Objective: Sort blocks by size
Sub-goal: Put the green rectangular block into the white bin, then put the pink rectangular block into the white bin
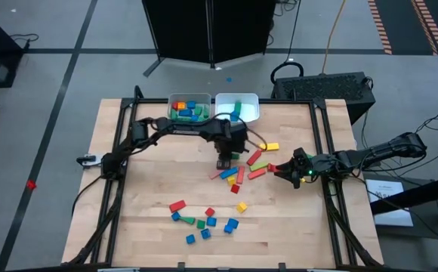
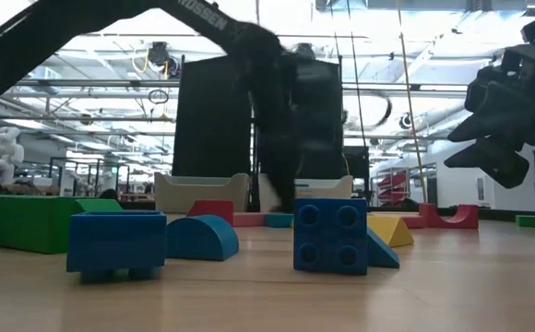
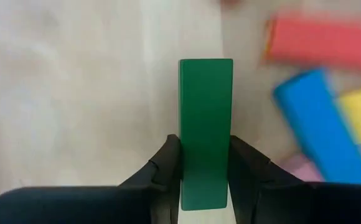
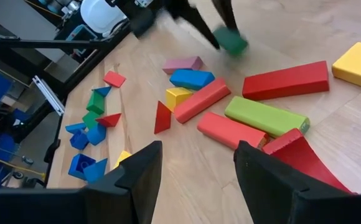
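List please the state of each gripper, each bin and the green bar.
left gripper: shut on the green bar, at the table's middle.
green bar: held between the fingers.
right gripper: open, empty, at the pile's right.
left bin: holds several blocks.
right bin: holds few blocks.

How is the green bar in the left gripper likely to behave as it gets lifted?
The green bar looks rigid with flat, straight sides, so it probably won't flex. The left gripper is shut on one end, leaving most of its length sticking out, so it may pivot or droop a little. Its smooth faces could slip slightly; it seems light.
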Robot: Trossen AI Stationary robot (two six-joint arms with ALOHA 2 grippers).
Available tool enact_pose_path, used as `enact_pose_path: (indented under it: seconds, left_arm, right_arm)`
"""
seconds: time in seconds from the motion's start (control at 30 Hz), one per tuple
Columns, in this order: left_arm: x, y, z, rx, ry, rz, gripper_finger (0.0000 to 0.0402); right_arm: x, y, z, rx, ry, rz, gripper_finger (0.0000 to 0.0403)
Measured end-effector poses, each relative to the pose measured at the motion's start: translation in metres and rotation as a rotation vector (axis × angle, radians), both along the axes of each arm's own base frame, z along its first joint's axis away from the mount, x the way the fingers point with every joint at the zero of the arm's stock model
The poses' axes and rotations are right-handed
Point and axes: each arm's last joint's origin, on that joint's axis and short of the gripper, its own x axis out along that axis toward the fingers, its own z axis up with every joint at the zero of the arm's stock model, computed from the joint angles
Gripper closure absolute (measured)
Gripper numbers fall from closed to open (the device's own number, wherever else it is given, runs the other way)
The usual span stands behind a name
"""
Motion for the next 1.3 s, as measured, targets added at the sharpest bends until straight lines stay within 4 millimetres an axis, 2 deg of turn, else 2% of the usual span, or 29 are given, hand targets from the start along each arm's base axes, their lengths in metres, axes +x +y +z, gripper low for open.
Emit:
enact_pose_path:
  seconds: [0.13,0.2,0.27,0.37,0.43,0.53,0.6,0.67,0.77,0.83,0.93,1.0,1.1,1.2,1.3]
  left_arm:
    - [0.011,0.013,0.053,0.024,-0.155,0.056,0.0318]
    - [0.013,0.024,0.074,0.091,-0.203,0.094,0.0318]
    - [0.016,0.04,0.097,0.199,-0.283,0.152,0.0318]
    - [0.009,0.074,0.124,0.299,-0.364,0.24,0.0318]
    - [0.001,0.098,0.126,0.318,-0.377,0.295,0.0318]
    - [-0.013,0.128,0.118,0.31,-0.327,0.357,0.0314]
    - [-0.021,0.142,0.113,0.282,-0.318,0.373,0.0275]
    - [-0.027,0.151,0.109,0.264,-0.306,0.385,0.0218]
    - [-0.033,0.157,0.105,0.254,-0.274,0.402,0.0145]
    - [-0.035,0.159,0.105,0.239,-0.27,0.426,0.0116]
    - [-0.042,0.149,0.104,0.121,-0.202,0.471,0.0101]
    - [-0.046,0.132,0.103,-0.051,-0.127,0.461,0.0103]
    - [-0.046,0.09,0.099,-0.192,0.044,0.393,0.0111]
    - [-0.037,0.041,0.093,-0.142,0.169,0.284,0.0116]
    - [-0.025,-0.007,0.081,-0.099,0.203,0.186,0.0116]
  right_arm:
    - [0.0,0.0,-0.001,-0.001,0.007,0.0,0.0209]
    - [0.001,0.0,-0.001,0.002,0.011,-0.002,0.0209]
    - [0.001,0.0,-0.002,0.002,0.015,-0.002,0.0209]
    - [0.001,0.0,-0.002,0.006,0.019,-0.004,0.0209]
    - [0.001,0.0,-0.002,0.012,0.022,-0.008,0.0209]
    - [0.001,0.0,-0.003,0.015,0.025,-0.009,0.0209]
    - [0.001,0.0,-0.003,0.015,0.026,-0.008,0.0209]
    - [0.001,0.0,-0.003,0.014,0.027,-0.008,0.0209]
    - [0.001,0.0,-0.003,0.011,0.027,-0.006,0.0209]
    - [0.001,0.0,-0.003,0.009,0.027,-0.006,0.0209]
    - [0.001,0.0,-0.003,0.009,0.027,-0.006,0.0209]
    - [0.001,0.0,-0.003,0.009,0.027,-0.006,0.0209]
    - [0.001,0.0,-0.003,0.0,0.028,-0.002,0.0209]
    - [0.001,0.0,-0.003,-0.005,0.027,0.0,0.0209]
    - [0.001,0.0,-0.003,-0.005,0.027,0.0,0.0209]
